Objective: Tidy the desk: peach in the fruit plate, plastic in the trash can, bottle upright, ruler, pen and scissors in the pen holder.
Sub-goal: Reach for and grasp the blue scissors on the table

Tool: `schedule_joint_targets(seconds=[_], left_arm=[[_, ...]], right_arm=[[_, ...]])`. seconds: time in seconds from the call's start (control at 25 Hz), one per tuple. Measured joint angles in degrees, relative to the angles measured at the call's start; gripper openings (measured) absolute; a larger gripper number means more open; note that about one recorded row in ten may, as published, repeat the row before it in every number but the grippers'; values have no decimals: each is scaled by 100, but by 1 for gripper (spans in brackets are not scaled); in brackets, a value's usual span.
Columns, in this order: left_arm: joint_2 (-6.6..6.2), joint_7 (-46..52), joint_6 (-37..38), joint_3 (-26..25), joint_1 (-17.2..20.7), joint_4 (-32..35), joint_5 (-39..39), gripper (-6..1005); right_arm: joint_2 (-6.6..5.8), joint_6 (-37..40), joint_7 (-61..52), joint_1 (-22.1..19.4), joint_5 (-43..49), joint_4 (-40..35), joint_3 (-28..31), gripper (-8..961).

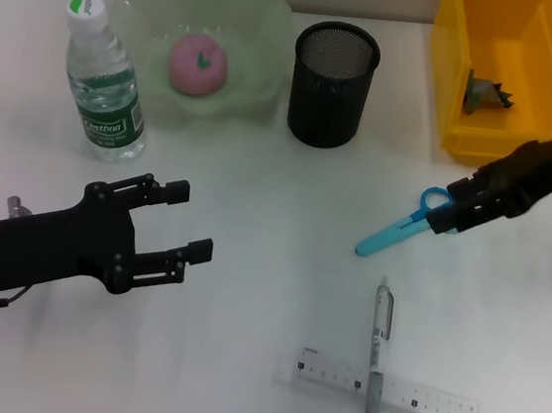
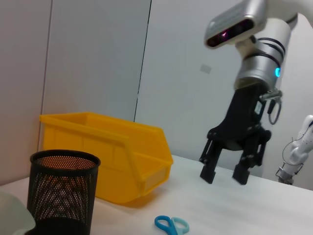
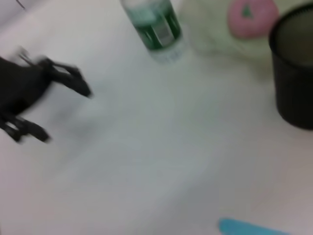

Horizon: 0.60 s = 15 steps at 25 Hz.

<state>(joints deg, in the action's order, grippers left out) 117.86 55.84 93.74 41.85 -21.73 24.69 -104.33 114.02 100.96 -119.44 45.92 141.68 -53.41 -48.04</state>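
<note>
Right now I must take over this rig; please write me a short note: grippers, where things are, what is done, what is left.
Left gripper: open, empty, hovering over the near left of the table.
Right gripper: open, empty, above the blue scissors.
Done: peach in the fruit plate, bottle upright, plastic in the yellow trash can.
Left: scissors, then the pen lying across the ruler, all into the pen holder.

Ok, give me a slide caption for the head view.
Right gripper above the blue scissors; pen lying across ruler.
</note>
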Motion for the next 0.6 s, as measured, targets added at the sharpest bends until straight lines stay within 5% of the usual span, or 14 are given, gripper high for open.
schedule_joint_targets(seconds=[0.24, 0.6], left_arm=[[0, 13, -10, -1, -7, 0, 0, 780], [7, 52, -1, -12, -9, 0, 20, 779]], right_arm=[[168, -550, -311, 490, 707, -14, -983, 672], [413, -1335, 520, 460, 771, -159, -1851, 671]])
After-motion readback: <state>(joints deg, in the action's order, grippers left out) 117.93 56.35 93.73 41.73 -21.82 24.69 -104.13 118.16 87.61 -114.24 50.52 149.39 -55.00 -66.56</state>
